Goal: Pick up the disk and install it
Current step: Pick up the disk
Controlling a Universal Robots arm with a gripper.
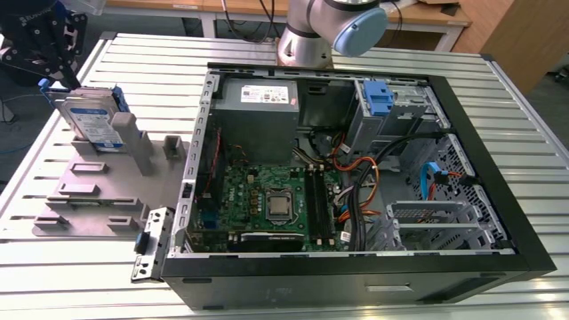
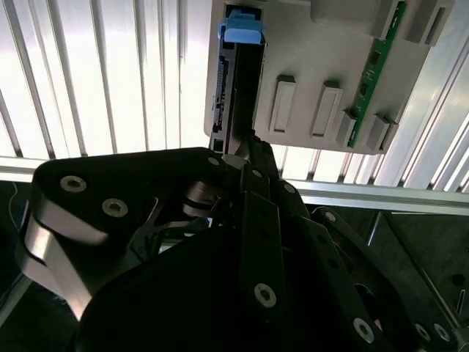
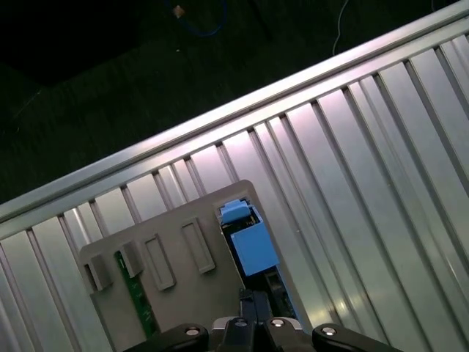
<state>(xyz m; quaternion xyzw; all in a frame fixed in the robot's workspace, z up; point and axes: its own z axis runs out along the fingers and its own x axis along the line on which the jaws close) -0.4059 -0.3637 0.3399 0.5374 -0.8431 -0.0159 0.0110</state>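
From my seat I see an open PC case (image 1: 356, 283) on the slatted table (image 1: 534, 120), with a grey fixture plate (image 1: 102, 200) just beside it.

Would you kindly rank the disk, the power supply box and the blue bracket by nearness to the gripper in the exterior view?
1. Disk, right by the gripper, exterior view's left.
2. Power supply box, in the case, middle.
3. Blue bracket, toward the exterior view's right.

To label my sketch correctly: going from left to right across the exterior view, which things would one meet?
disk, standing in the grey holder → power supply box → blue bracket → blue cable
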